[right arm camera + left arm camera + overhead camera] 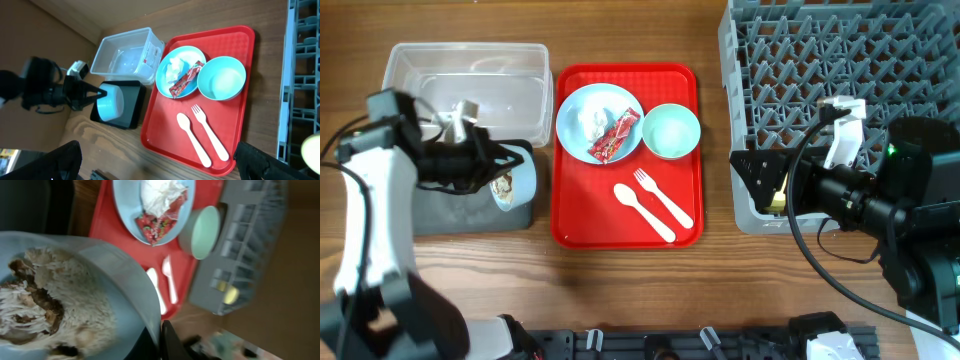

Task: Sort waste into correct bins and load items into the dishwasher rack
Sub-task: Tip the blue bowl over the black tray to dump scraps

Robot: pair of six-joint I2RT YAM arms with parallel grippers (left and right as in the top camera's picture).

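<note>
Wood-grain tabletop (620, 290) fills the frame; at left, left end effector (496, 170) grasps pale blue bowl (518, 185); right end effector (755, 185) released

Your worktop (620, 290) is mid-brown wood, with darker grain streaks running left to right across the overhead view. Light falls evenly over it from above, and you get only soft, short shadows on the boards.

Overhead, the left arm (365, 200) at the left edge is a white link with black joints. The right arm (880, 195) at the right edge is black, with a white bracket (842, 135), a green light (892, 152) and a looping black cable (815, 250). The right gripper (157, 150) has black fingers (262, 162).
</note>
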